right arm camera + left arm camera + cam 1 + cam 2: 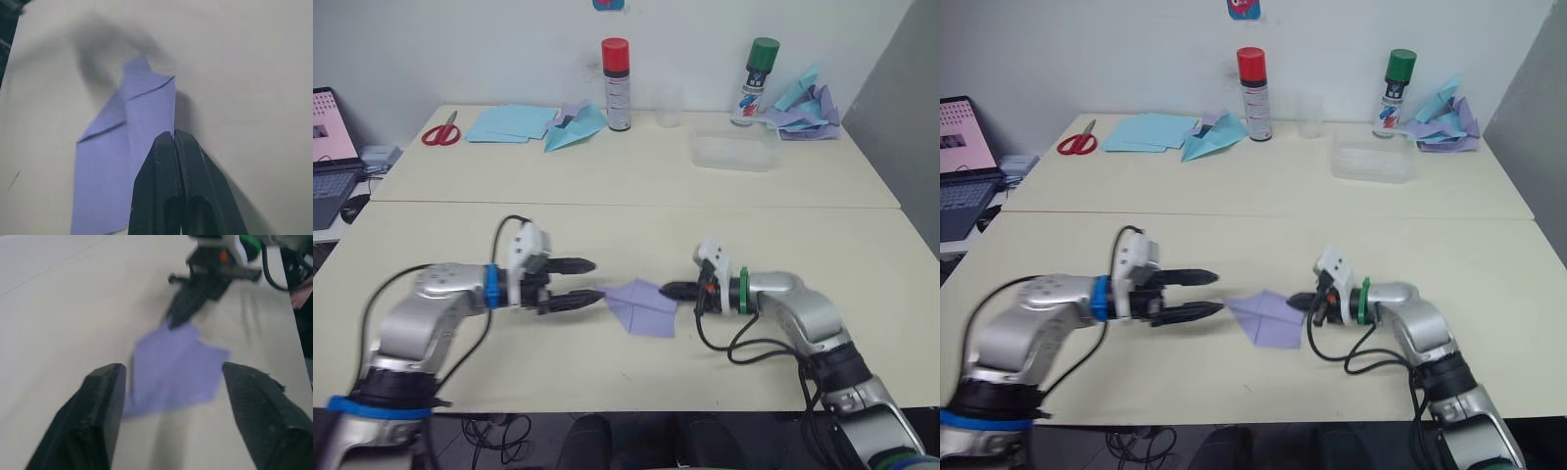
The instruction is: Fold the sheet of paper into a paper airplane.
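Our closed right hand (pixel 668 290) presses the part-folded pale lavender paper sheet (pixel 642 307); left hand (pixel 588 282) open beside it. Slippage could skew creases.

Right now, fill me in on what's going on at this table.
The robot is folding a lavender sheet of paper on the near table. Its right tool is shut and presses on the paper's right edge. The left tool is open, its tips at the paper's left corner. The paper is partly folded, not yet a plane.
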`<state>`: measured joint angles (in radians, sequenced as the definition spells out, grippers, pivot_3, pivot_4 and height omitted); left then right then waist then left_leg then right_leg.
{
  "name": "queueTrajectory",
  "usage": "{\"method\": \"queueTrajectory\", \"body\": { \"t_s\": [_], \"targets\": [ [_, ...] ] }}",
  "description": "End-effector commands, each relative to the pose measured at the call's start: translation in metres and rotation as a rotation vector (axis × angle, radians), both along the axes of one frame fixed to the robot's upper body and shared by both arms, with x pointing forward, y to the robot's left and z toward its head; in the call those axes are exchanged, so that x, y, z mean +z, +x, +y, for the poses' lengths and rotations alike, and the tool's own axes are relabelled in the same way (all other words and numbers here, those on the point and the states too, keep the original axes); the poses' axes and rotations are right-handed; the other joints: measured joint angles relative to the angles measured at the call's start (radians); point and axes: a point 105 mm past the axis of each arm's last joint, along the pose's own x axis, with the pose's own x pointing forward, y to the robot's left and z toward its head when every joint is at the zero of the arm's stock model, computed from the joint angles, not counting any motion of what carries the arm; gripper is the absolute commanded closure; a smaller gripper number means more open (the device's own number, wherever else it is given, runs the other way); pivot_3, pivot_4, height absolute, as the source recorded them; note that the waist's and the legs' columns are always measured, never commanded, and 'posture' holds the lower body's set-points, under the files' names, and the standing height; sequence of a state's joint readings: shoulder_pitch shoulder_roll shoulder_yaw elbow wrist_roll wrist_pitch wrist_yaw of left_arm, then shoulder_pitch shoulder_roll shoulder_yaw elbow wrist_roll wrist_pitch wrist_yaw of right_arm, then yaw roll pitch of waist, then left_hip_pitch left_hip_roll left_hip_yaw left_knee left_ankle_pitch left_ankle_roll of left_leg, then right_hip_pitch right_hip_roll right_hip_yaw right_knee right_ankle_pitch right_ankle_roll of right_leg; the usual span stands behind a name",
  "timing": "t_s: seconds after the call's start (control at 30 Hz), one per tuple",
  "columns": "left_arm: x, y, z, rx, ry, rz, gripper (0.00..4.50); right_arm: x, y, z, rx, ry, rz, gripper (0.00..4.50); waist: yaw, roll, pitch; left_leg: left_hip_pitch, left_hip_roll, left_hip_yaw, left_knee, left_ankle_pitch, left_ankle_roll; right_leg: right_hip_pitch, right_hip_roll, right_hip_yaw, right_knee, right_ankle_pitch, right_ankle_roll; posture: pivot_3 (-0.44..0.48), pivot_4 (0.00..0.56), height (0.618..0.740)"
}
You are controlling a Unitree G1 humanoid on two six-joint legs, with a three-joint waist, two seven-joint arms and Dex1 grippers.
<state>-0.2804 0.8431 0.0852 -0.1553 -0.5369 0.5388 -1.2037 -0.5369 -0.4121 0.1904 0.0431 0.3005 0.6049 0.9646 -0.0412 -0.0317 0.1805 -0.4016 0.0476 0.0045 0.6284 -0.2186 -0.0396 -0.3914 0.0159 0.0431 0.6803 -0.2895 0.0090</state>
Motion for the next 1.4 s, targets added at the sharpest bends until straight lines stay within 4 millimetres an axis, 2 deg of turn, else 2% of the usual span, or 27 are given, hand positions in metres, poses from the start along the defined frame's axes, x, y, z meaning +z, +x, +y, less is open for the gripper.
{"method": "queueTrajectory", "body": {
  "t_s": [0.03, 0.13, 0.2, 0.27, 0.4, 0.53, 0.63, 0.73, 0.93, 0.97, 1.07, 1.2, 1.4],
  "targets": [
    [0.022, -0.003, 0.011, 0.029, 0.008, -0.051, 0.02, 0.045, 0.017, -0.007, 0.0, 0.049, -0.214, 4.5, 0.001, 0.0, 0.001, 0.0, 0.0, 0.0, 0.0, 0.0, 0.0, 0.0, 0.0, 0.0, 0.0, 0.0, 0.0, 0.0, 0.15, 0.74],
    [0.028, 0.003, 0.02, 0.109, 0.018, -0.093, 0.02, 0.068, 0.021, -0.007, 0.033, 0.045, -0.389, 4.5, 0.007, 0.0, 0.001, 0.0, 0.0, 0.0, 0.0, 0.0, 0.0, 0.0, 0.0, 0.0, 0.0, -0.001, 0.001, 0.0, 0.15, 0.74],
    [0.03, 0.001, 0.022, 0.13, -0.002, -0.077, 0.02, 0.078, 0.013, -0.001, 0.118, -0.017, -0.627, 4.5, 0.009, 0.0, 0.001, -0.001, 0.0, 0.001, 0.0, 0.0, 0.0, 0.0, -0.001, 0.0, -0.001, -0.001, 0.002, 0.0, 0.15, 0.74],
    [0.03, -0.003, 0.021, 0.132, -0.012, -0.062, 0.02, 0.068, -0.003, 0.007, 0.232, -0.098, -0.816, 4.5, 0.009, 0.0, 0.001, -0.002, 0.0, 0.001, 0.0, 0.0, 0.0, -0.001, -0.001, 0.001, -0.001, -0.002, 0.002, 0.0, 0.15, 0.74],
    [0.027, -0.006, 0.017, 0.132, -0.015, -0.054, 0.02, 0.021, -0.035, 0.011, 0.499, -0.281, -1.113, 4.5, 0.009, 0.0, 0.001, -0.002, 0.0, 0.001, -0.001, -0.001, -0.001, -0.001, -0.002, 0.0, -0.001, -0.003, 0.003, 0.0, 0.15, 0.74],
    [0.026, -0.007, 0.016, 0.129, -0.013, -0.051, 0.02, -0.004, -0.048, -0.002, 0.524, -0.301, -1.084, 4.5, 0.009, 0.0, 0.001, -0.002, 0.0, 0.001, 0.0, -0.001, -0.001, -0.001, -0.003, 0.001, 0.0, -0.002, 0.003, 0.0, 0.15, 0.74],
    [0.023, -0.009, 0.013, 0.113, -0.011, -0.041, 0.0, -0.011, -0.059, -0.008, 0.543, -0.284, -0.963, 3.92, 0.01, 0.0, 0.001, -0.001, 0.0, 0.001, 0.0, -0.001, -0.001, 0.0, -0.003, 0.001, 0.0, -0.002, 0.003, 0.0, 0.15, 0.74],
    [0.018, -0.009, 0.009, 0.098, -0.001, -0.038, 0.0, -0.012, -0.065, -0.012, 0.556, -0.278, -0.894, 2.78, 0.009, 0.0, 0.001, 0.002, 0.0, 0.001, 0.0, -0.001, -0.001, 0.002, -0.003, 0.001, 0.001, -0.003, 0.002, 0.0, 0.15, 0.74],
    [-0.001, 0.017, -0.012, 0.144, 0.041, -0.142, 0.0, 0.009, -0.07, -0.023, 0.495, -0.189, -0.777, 0.6, 0.017, 0.0, 0.001, 0.002, 0.0, 0.0, 0.001, -0.001, -0.001, 0.003, -0.003, 0.001, 0.001, -0.002, 0.001, 0.0, 0.15, 0.74],
    [-0.004, 0.02, -0.017, 0.147, 0.035, -0.151, 0.0, 0.012, -0.068, -0.024, 0.468, -0.181, -0.772, 0.6, 0.017, -0.001, 0.001, 0.001, 0.0, 0.0, 0.002, -0.001, -0.001, 0.003, -0.003, 0.0, 0.001, -0.002, 0.001, 0.0, 0.15, 0.74],
    [-0.019, 0.025, -0.032, 0.148, 0.023, -0.149, 0.64, 0.02, -0.051, -0.027, 0.34, -0.158, -0.742, 0.55, 0.016, -0.001, 0.001, 0.001, -0.001, 0.001, 0.002, -0.001, -0.001, 0.003, -0.003, 0.001, 0.001, -0.002, 0.002, 0.0, 0.15, 0.74],
    [-0.04, 0.02, -0.052, 0.113, 0.012, -0.102, 1.99, 0.023, -0.026, -0.03, 0.161, -0.13, -0.677, 0.55, 0.011, -0.001, 0.001, 0.001, 0.0, 0.001, 0.001, -0.001, -0.001, 0.003, -0.003, 0.001, 0.001, -0.002, 0.002, 0.0, 0.15, 0.74],
    [-0.058, 0.009, -0.069, 0.077, 0.03, -0.058, 3.96, 0.029, -0.007, -0.025, 0.005, -0.068, -0.565, 0.55, 0.012, -0.001, 0.001, 0.001, 0.0, 0.0, 0.001, -0.001, -0.001, 0.002, -0.002, 0.0, 0.001, -0.002, 0.002, 0.0, 0.15, 0.74]
  ]
}}
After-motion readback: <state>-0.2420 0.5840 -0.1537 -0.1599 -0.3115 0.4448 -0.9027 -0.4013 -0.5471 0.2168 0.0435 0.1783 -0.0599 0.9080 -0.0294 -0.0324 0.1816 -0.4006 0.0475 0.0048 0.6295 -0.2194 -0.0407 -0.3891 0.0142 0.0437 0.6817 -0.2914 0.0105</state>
